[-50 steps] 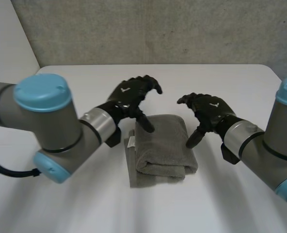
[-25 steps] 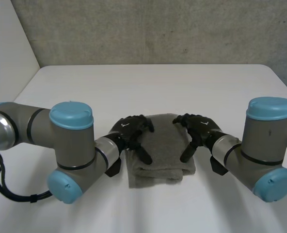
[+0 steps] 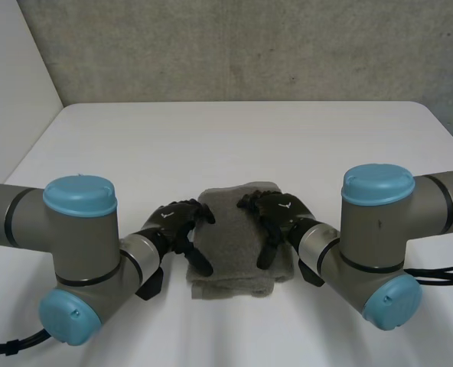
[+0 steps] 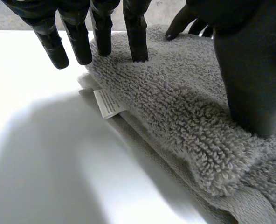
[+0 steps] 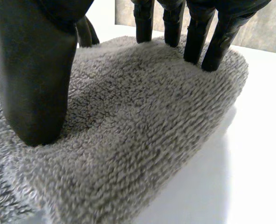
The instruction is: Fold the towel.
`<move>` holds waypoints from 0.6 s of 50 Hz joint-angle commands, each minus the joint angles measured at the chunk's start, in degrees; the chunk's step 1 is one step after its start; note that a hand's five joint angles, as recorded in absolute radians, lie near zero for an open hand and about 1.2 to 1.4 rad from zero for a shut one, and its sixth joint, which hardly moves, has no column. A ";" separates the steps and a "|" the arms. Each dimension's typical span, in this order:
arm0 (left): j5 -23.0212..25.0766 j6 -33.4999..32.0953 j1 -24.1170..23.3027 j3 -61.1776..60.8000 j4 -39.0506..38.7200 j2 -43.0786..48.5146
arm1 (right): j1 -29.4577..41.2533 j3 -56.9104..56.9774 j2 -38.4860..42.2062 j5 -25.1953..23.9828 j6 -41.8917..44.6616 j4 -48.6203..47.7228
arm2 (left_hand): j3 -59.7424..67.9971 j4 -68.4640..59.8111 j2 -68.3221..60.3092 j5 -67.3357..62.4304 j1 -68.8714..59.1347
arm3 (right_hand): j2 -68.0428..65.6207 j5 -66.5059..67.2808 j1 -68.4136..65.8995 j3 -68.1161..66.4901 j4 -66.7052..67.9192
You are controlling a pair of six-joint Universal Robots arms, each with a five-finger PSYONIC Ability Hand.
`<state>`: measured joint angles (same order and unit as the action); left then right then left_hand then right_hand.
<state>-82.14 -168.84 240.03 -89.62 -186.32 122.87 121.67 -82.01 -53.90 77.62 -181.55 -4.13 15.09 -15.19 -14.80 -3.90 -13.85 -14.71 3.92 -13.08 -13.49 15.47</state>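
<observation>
Left hand (image 3: 173, 222), right hand (image 3: 280, 209) lowered onto towel (image 3: 231, 246), fingers uncurled, pressing top.

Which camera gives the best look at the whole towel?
The head view: the whole folded towel lies on the table, with the left hand and right hand pressing its top. The left wrist view shows its layered edge and white label; the right wrist view shows its rounded fold.

White table (image 3: 234, 138); rough grey wall (image 3: 249, 46) behind; white panel (image 3: 12, 61) at left
</observation>
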 commanded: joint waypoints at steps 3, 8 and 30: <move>0.14 0.09 1.32 0.15 -0.10 -4.49 | -1.43 -1.40 -9.89 0.51 0.24 2.11 | -4.20 4.30 3.91 3.01 2.96 | 4.71 -3.92 3.08 3.49 -5.47; 0.14 0.09 3.07 3.65 0.69 -11.50 | -2.23 -0.96 -16.41 3.85 1.20 4.66 | -4.20 4.30 3.91 3.01 2.96 | 4.71 -3.92 3.08 3.49 -5.47; -5.57 0.09 4.75 13.77 18.27 -27.34 | -4.51 5.63 -31.35 21.61 10.69 11.60 | -4.20 4.30 3.91 3.01 2.96 | 4.71 -3.92 3.08 3.49 -5.47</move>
<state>-85.64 -168.57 244.69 -75.84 -168.41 96.28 118.50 -75.94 -86.04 98.54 -171.08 7.13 14.88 -15.00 -14.53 -3.55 -13.83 -14.70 3.91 -13.06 -13.49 15.14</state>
